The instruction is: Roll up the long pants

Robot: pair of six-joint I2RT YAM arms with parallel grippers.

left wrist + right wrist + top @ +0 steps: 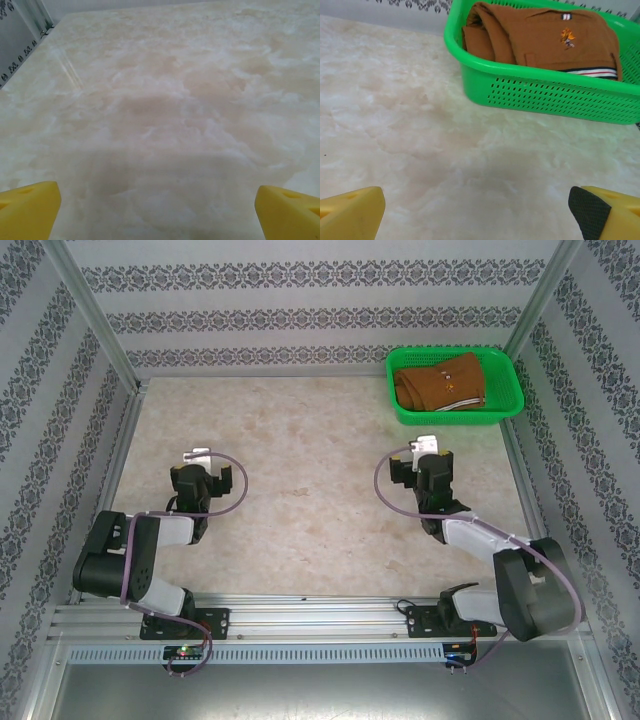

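pants: rust-brown long pants (440, 383), bunched into a compact bundle with folded layers at its left end; not spread out.
where: inside the green basket (455, 416) at the far right corner of the table (300, 510); bundle sits below the rim, touching the basket's walls.
long axis: bundle runs along the basket's long side, crosswise to the right arm's reach.
right gripper (428, 447): just short of the basket's near wall, pointing at it; the pants lie ahead of it, a little to its right and lower, beyond the rim. Yellow fingers (350, 212) spread wide, holding nothing.
left gripper (200, 457): on the left half of the table, well apart from the basket, facing bare tabletop. Fingers (27, 207) spread wide, holding nothing.
nearer arm: right, clearly.
what the move turns on (judgement): the rim stands between fingers and cloth, so the right gripper would need to go up and over, then down onto the bundle.
stage (judgement): cannot tell whether the bundle counts as rolled or awaits taking out.
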